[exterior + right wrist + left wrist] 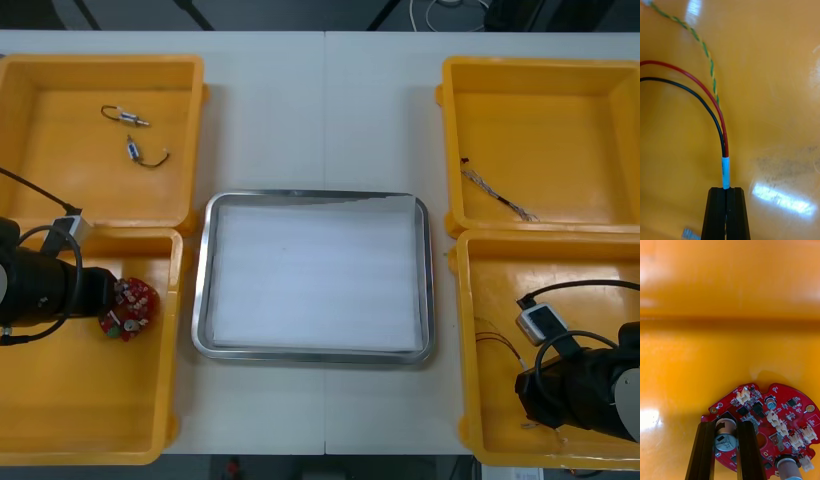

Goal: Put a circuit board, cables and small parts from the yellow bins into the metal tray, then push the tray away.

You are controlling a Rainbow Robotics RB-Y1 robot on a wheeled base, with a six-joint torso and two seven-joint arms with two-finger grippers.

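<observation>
Left claw (726, 424) clamps the fragile red circuit board (786, 407) by its capacitor (724, 442); right claw (726, 192) pinches the limp red-and-black cable (726, 170).

- Four yellow bins: the far left bin (40, 170), the near left bin (70, 400), the far right bin (580, 120) and the near right bin (500, 290).
- One metal tray (201, 300), white inside, between the bins.
- One round red circuit board (130, 307), in the near left bin.
- Two small metal parts, one (127, 116) and another (140, 153), both in the far left bin.
- Three cables: one twisted cable (497, 197) in the far right bin; one red and black cable (720, 131) and one green and yellow twisted cable (703, 48) in the near right bin.
- Two grippers: the left gripper (725, 425) clamped on the circuit board, and the right gripper (726, 191) pinching the red and black cable.
</observation>
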